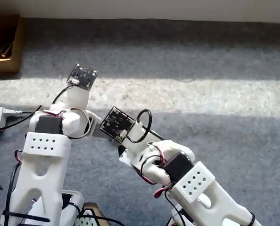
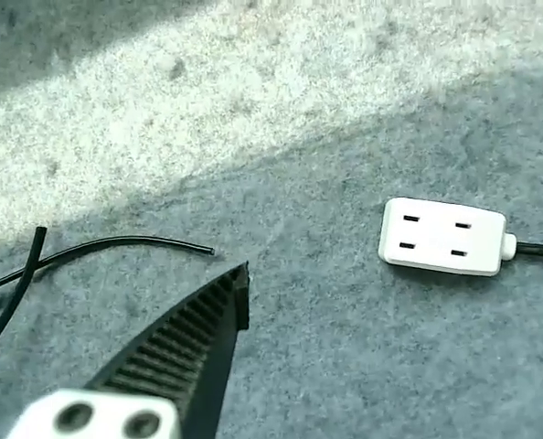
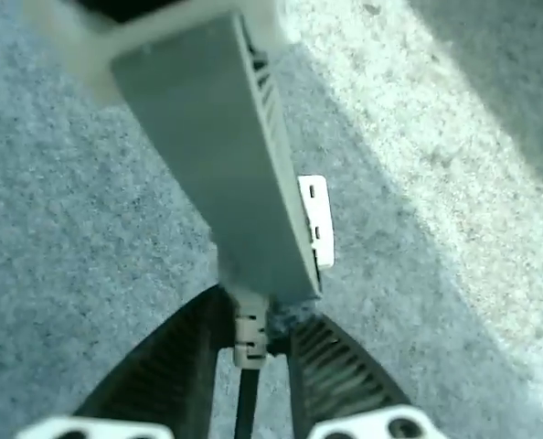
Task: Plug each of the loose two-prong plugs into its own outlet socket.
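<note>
Right gripper (image 3: 249, 346) pinches the cord end of a white plug (image 3: 221, 155), with its black fingers (image 3: 175, 366) pressed against the strain relief. A white outlet socket (image 3: 315, 219) lies on the grey carpet (image 3: 61, 229) just past the left gripper finger's side.

Left wrist view: the left gripper (image 2: 218, 315) hangs over the carpet near a loose black cable (image 2: 116, 243) — it is spread wide. The outlet socket sits well apart, in shade.

High view: left arm (image 1: 45, 141) and right arm (image 1: 177, 169) lean close together — mid-carpet.
</note>
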{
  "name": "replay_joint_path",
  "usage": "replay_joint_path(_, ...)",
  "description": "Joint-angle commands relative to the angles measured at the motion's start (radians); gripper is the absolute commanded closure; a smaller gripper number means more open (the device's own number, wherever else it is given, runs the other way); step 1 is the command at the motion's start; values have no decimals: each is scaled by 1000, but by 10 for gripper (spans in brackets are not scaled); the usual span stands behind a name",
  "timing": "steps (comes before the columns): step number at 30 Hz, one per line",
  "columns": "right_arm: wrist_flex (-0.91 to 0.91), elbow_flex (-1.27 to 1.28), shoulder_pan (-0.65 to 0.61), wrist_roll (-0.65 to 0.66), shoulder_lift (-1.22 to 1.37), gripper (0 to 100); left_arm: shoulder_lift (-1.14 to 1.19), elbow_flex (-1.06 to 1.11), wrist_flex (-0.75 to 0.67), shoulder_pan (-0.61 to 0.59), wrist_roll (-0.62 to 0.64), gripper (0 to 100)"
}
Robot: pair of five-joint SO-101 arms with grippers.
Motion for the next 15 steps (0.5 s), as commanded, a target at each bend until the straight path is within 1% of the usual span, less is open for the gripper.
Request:
replay_joint_path(1,88,-111,7,11,-84,992,-5,58,-66,-42,-14,405)
replay_joint_path(5,156,-186,62,29,-85,992,-4,143,-153,-79,-14,405)
replay_joint_path(9,163,-217,68,29,-81,992,-4,189,-173,-56,-14,405)
replay_joint_path(15,163,-173,76,32,-77,992,-4,179,-178,-79,-12,405)
